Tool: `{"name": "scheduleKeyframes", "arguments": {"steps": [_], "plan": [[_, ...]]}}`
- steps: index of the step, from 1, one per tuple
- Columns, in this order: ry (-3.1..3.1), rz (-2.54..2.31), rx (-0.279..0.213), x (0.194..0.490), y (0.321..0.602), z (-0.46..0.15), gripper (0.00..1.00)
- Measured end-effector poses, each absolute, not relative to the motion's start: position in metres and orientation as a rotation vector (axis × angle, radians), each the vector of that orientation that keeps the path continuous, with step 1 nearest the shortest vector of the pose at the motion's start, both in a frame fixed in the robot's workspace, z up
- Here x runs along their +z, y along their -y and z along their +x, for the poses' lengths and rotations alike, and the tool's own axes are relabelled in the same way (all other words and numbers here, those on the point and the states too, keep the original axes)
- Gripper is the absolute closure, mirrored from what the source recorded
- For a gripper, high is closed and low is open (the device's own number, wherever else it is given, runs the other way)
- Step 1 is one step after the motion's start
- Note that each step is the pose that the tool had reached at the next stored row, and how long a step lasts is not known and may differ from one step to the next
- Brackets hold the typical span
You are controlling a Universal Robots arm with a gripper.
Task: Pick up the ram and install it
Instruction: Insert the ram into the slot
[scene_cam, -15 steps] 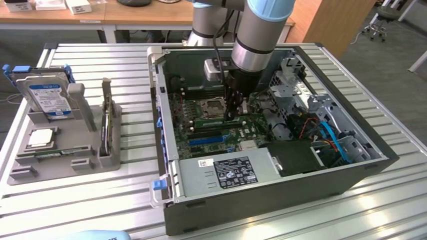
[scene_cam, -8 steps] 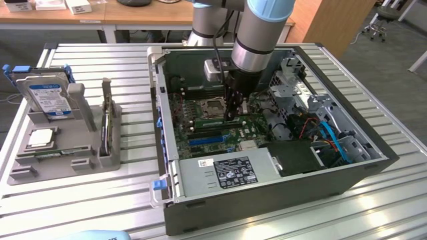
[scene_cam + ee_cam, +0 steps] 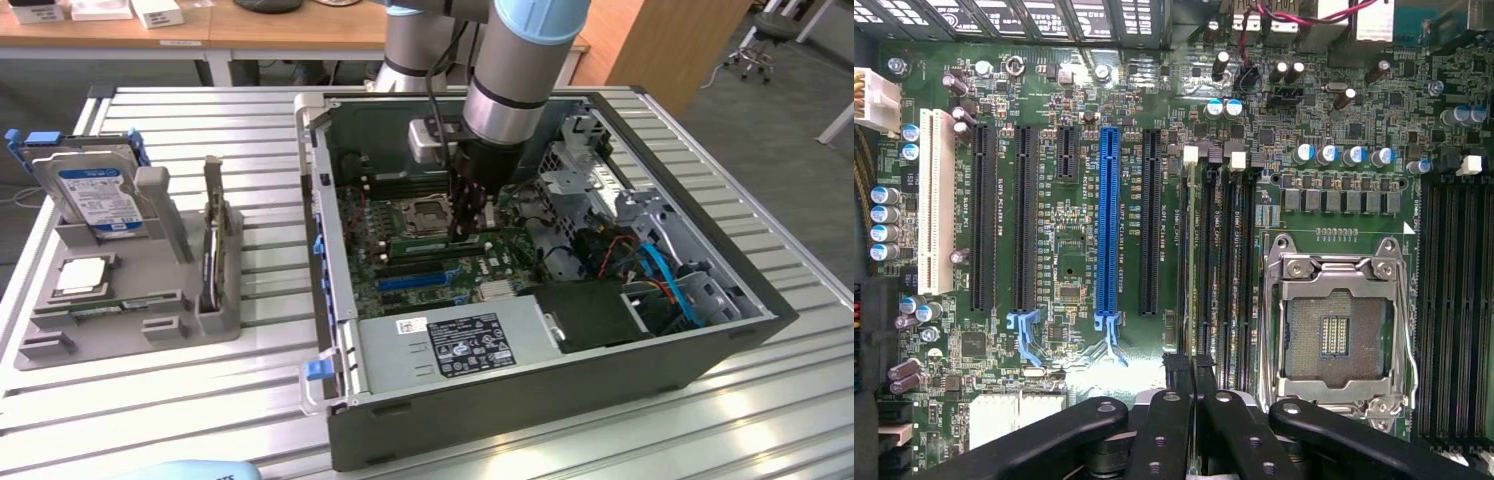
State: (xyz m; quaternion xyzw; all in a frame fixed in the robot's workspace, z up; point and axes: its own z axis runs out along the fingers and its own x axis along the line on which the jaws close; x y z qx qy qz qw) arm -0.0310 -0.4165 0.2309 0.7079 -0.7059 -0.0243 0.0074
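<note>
Exterior view: a big metal table with long grooves fills most of the frame. Behind it, in the upper left, is a wooden desk. In the upper right are a grey floor and a chair.

An open computer case lies on the table, right of the middle. The robot arm comes down from the top of the frame into the case. Its gripper hangs just over the green board inside.

At the exterior view's left, a grey tray sits on the table. In it a hard drive with a blue label stands up. A square silver chip lies below it. Another green stick lies flat near the tray's lower edge.

In the wrist view, the black gripper has its jaws squeezed together on the ram. The ram stands on its thin edge, so we see a narrow strip. Its long side runs straight away from the fingers. It lines up with the black memory slots, between the blue slot and the silver chip socket. It seems to be right over the slot nearest the blue one.
</note>
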Motion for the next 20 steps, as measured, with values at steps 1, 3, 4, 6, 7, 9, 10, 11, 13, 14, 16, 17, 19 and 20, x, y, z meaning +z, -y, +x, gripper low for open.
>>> {"name": "scheduleKeyframes", "arguments": {"steps": [1,3,4,6,7,9,10,11,13,14,16,17,19,20], "plan": [[2.207,2.214,-0.076,0.2308,0.4165,-0.0310,0.89],[2.207,2.214,-0.076,0.2304,0.4165,-0.0310,0.89],[2.207,2.214,-0.076,0.2302,0.4165,-0.0310,0.89],[2.207,2.214,-0.076,0.2299,0.4165,-0.0310,0.89],[2.207,2.214,-0.076,0.2298,0.4165,-0.0310,0.89],[2.207,2.214,-0.076,0.2291,0.4165,-0.0310,0.89],[2.207,2.214,-0.076,0.2285,0.4165,-0.0310,0.89],[2.207,2.214,-0.076,0.2282,0.4165,-0.0310,0.89],[2.207,2.214,-0.076,0.2272,0.4165,-0.0310,0.89],[2.207,2.214,-0.076,0.2267,0.4165,-0.0310,0.89],[2.207,2.214,-0.076,0.2256,0.4165,-0.0310,0.89],[2.207,2.214,-0.076,0.2251,0.4165,-0.0311,0.89],[2.207,2.213,-0.076,0.2245,0.4165,-0.0311,0.89],[2.207,2.213,-0.076,0.2245,0.4165,-0.0311,0.89]]}}
